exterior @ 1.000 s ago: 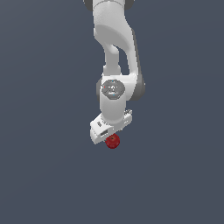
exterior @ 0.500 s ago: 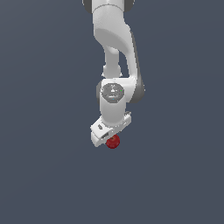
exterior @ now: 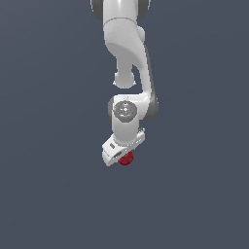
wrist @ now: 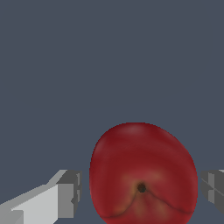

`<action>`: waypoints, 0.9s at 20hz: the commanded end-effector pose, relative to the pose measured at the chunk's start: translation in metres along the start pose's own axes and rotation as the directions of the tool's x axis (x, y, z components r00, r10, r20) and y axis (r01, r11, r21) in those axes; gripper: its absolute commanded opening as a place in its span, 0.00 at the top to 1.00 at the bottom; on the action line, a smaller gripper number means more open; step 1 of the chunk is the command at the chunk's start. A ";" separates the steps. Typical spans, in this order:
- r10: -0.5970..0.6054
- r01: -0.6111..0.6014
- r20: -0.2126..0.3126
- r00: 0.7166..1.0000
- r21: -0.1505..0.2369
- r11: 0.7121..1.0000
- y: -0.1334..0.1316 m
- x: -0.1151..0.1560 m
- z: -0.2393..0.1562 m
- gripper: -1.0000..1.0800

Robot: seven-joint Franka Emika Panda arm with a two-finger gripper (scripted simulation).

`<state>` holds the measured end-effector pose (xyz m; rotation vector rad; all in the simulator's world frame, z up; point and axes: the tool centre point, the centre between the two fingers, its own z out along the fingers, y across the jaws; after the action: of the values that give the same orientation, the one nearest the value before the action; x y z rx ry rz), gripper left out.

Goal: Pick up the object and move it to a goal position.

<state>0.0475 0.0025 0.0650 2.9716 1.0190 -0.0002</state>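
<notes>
The object (exterior: 126, 158) is a small dark red apple, half hidden under the white hand in the exterior view. In the wrist view the object (wrist: 142, 175) fills the space between my two fingers. One grey pad (wrist: 72, 194) stands on one side and the other pad (wrist: 213, 188) on the opposite side, each with a narrow gap to the red surface. My gripper (exterior: 123, 154) is open around the object and tilted in the exterior view, with the fingers themselves hidden behind the hand.
Only a plain dark grey ground shows all around the arm (exterior: 127, 58). No other object, container or edge is in view.
The arm has sunk a little, bringing the hand lower over the red object. The object itself has stayed where it was.
</notes>
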 end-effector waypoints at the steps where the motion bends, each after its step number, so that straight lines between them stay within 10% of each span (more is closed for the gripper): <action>1: -0.001 0.001 0.000 1.000 0.000 1.000 0.000 0.000 0.012 0.04; 7: -0.001 0.001 0.000 1.000 0.000 1.000 0.001 0.001 0.018 0.04; 8: -0.001 0.001 0.000 1.000 0.000 1.000 0.001 0.001 0.018 1.00; 18: -0.001 0.001 0.001 1.000 0.000 1.000 0.001 0.000 0.018 1.00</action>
<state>0.0482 0.0016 0.0466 2.9713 1.0197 -0.0015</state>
